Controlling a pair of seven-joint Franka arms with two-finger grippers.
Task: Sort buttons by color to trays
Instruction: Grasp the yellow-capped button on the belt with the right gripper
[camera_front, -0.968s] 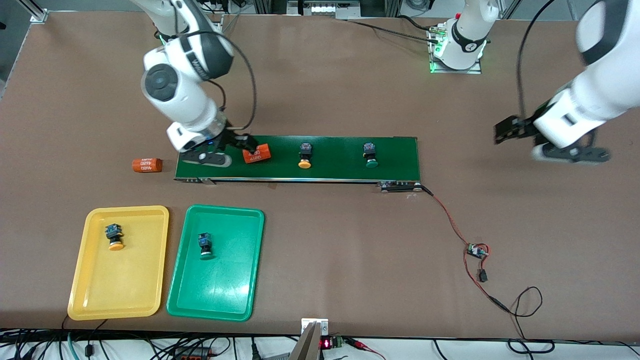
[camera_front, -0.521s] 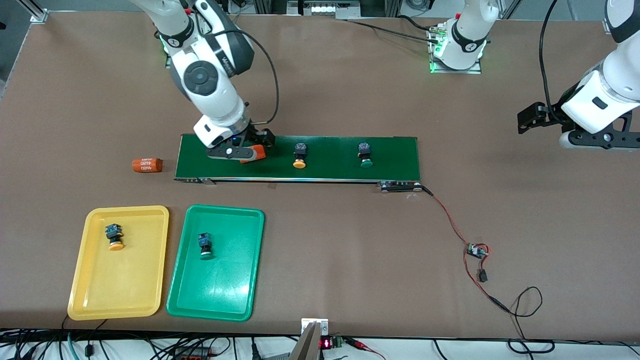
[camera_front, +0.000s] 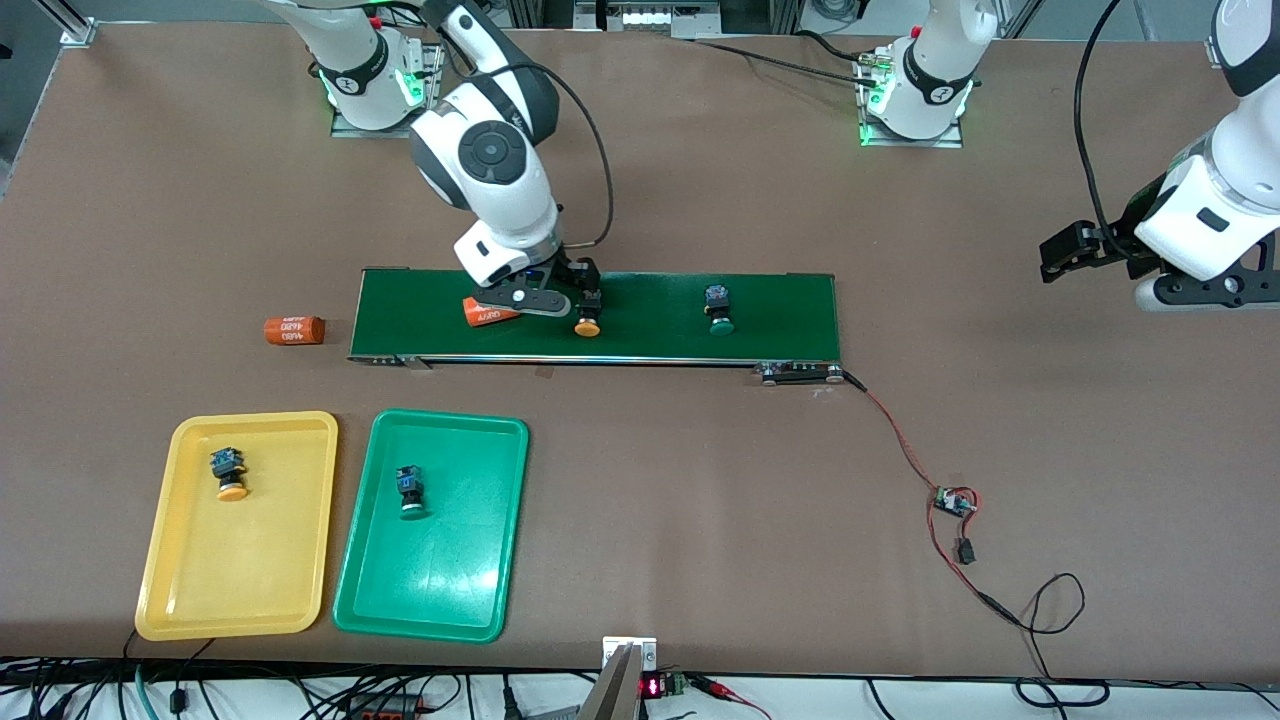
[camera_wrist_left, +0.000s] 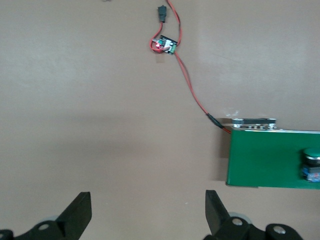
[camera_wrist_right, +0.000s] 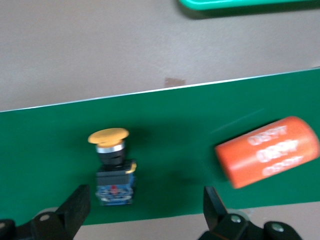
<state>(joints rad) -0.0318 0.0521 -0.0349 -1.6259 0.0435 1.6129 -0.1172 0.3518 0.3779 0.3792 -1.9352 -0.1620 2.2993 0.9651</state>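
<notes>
Moved: the right end effector (camera_front: 560, 305) has travelled along the conveyor belt (camera_front: 780, 300) from the orange cylinder (camera_front: 487, 314) to over the yellow button (camera_front: 587, 322); both belt buttons have drifted toward the right arm's end.
Key relation: yellow button lies below the open fingers, cap toward the front camera, body away from it.
Green button (camera_front: 719, 309): on the belt, untouched.
Left end effector (camera_front: 1180, 290): open, waiting over bare surface (camera_front: 700, 480).
Yellow tray (camera_front: 165, 560): one yellow button (camera_front: 229, 473).
Green tray (camera_front: 370, 580): one green button (camera_front: 409, 492).
</notes>
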